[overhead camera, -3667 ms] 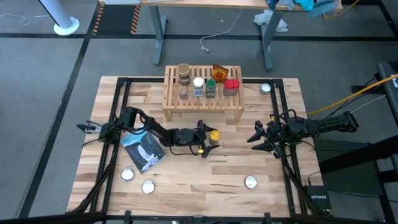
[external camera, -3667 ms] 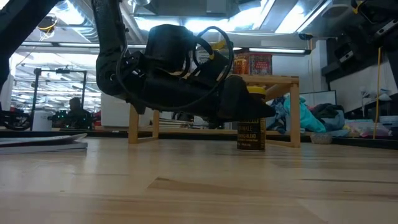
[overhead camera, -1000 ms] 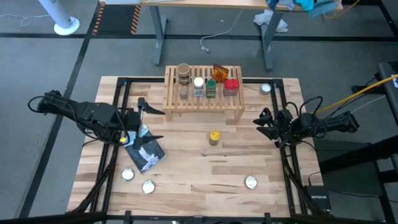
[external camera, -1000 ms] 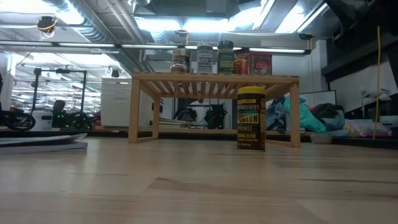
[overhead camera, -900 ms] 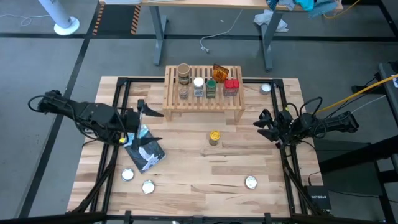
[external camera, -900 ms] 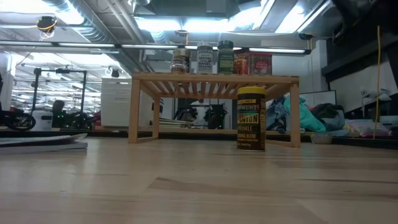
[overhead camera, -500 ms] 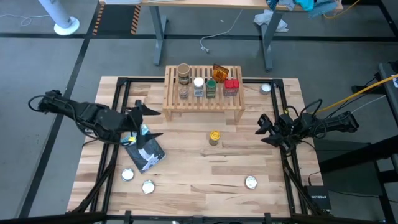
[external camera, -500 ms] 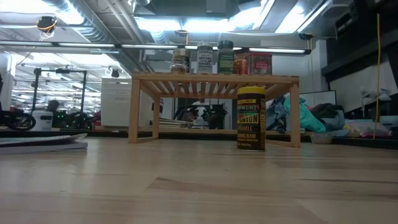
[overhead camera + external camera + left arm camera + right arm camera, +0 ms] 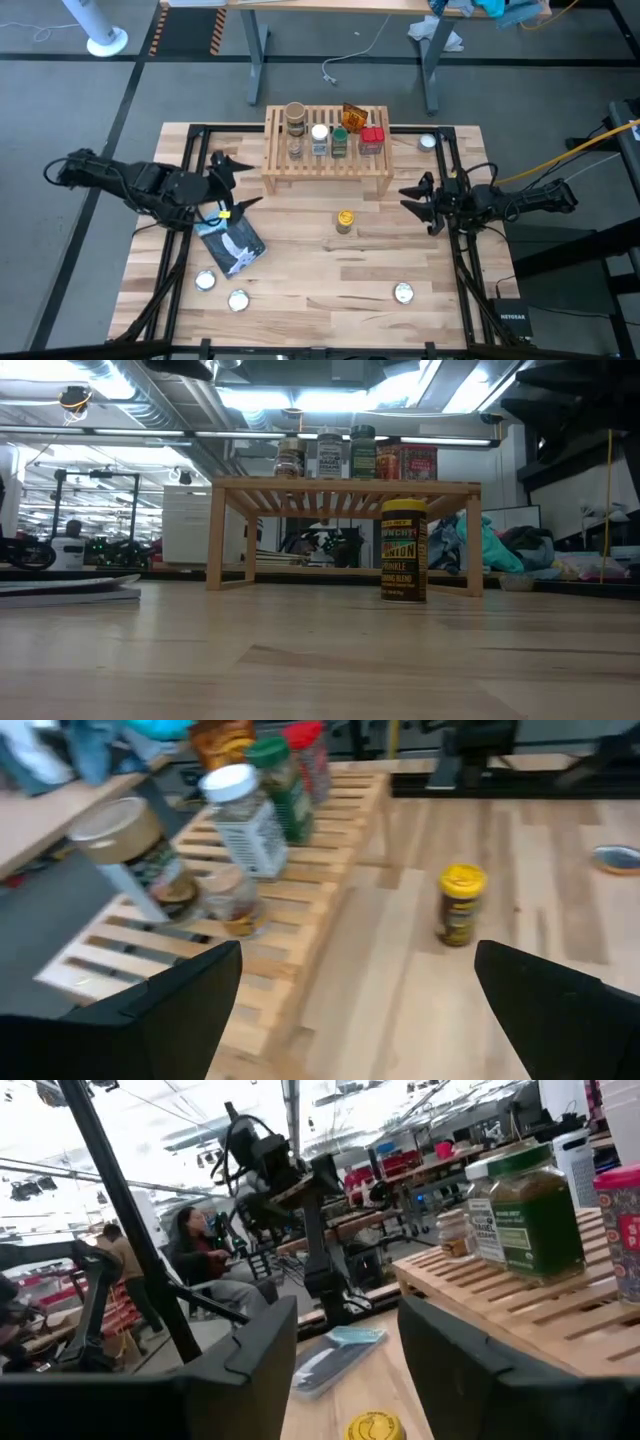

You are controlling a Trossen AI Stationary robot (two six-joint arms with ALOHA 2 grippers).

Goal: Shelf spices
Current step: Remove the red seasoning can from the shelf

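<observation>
The light-wood shelf [image 9: 326, 152] stands at the table's far middle. On its slats stand a tan-lid jar [image 9: 295, 116], a white-lid jar [image 9: 319, 135], a green-lid jar [image 9: 340, 138], a red tin [image 9: 372, 138], an orange packet [image 9: 352, 114] and a small clear jar [image 9: 295, 149]. A yellow-lid jar [image 9: 345, 220] stands upright on the table in front of the shelf, also in the low view [image 9: 404, 550]. My left gripper [image 9: 236, 183] is open, left of the shelf and raised. My right gripper [image 9: 420, 206] is open near the right edge, with nothing between its fingers.
A blue-and-white pouch [image 9: 232, 243] lies flat under my left gripper. Silver discs [image 9: 428, 141] lie at the near left [image 9: 205, 281], the near right [image 9: 403, 293] and right of the shelf. Black frame rails [image 9: 455, 270] run along both table sides.
My left gripper has swung to the left, risen a good way and tipped further down, staying open. My right gripper has turned a little in place. The yellow-lid jar and the shelf's jars have stayed put.
</observation>
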